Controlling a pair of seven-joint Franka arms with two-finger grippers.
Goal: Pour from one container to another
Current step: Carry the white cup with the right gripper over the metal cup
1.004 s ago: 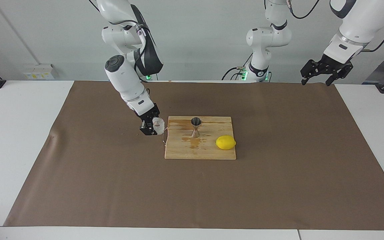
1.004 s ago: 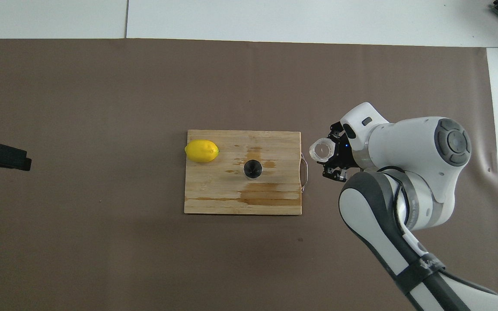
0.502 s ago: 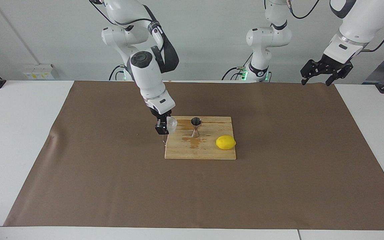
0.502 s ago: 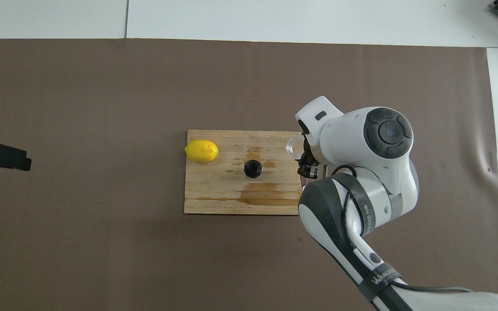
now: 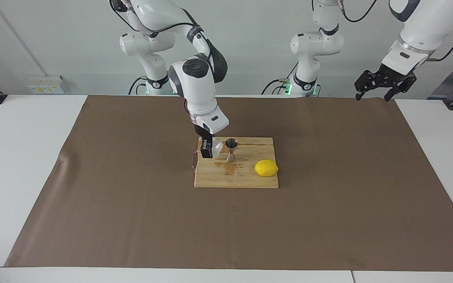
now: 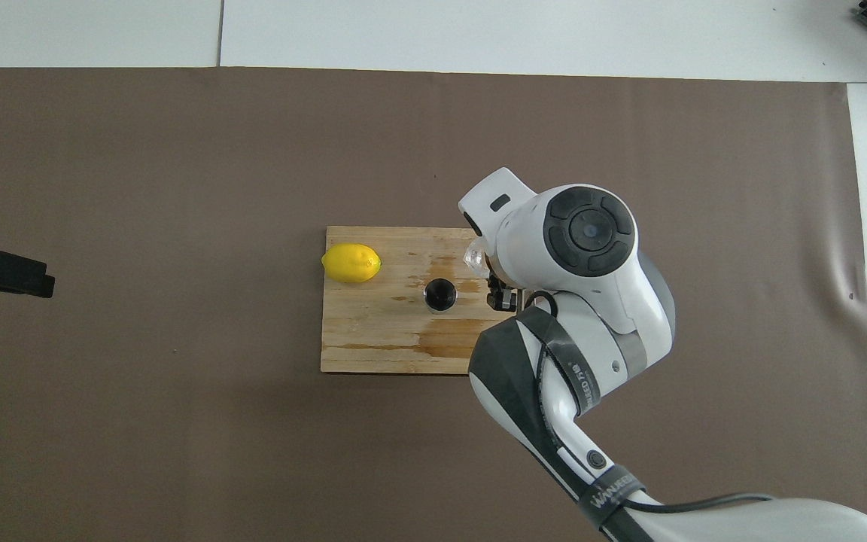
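A brown mat (image 5: 132,220) covers the white table. In the facing view, at the frame's centre, the right gripper (image 5: 207,149) is clamped on the glass cup (image 5: 216,146), raised over the wooden board (image 5: 246,179), just beside the metal jigger (image 5: 231,150) and still upright. At upper right the left gripper (image 5: 380,84) waits, fingers apart.

In the overhead view, the cup (image 6: 474,257) shows beside the jigger (image 6: 440,294). The pour itself seems not yet begun; the tilting remains.

jigger (image 5: 231,149) blocks board (image 5: 246,181) centre | lemon (image 5: 266,168) beside it
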